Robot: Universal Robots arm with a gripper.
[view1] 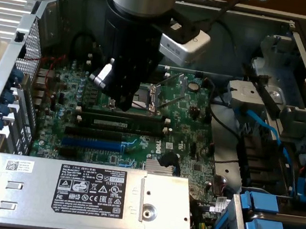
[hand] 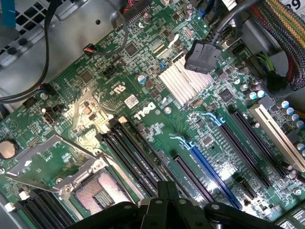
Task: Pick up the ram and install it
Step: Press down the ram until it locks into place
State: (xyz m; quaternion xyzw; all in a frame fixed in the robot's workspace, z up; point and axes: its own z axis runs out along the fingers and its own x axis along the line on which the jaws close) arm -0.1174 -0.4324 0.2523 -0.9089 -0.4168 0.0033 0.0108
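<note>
The ram is a long dark green stick with a white label strip. It stands on edge in a memory slot on the motherboard, between white end clips. My gripper hangs over the slot row between the ram and the processor socket. Its tips are just above the stick's middle, and I cannot tell whether they touch it. In the wrist view the gripper is shut, the black fingers pressed together with nothing between them. The black memory slots run just beyond them.
A blue slot and black card slots lie beside the memory row. A silver heatsink sits further off. A grey metal cover with a Dell label spans the case front. Blue drive caddies and cables crowd the exterior view's right.
</note>
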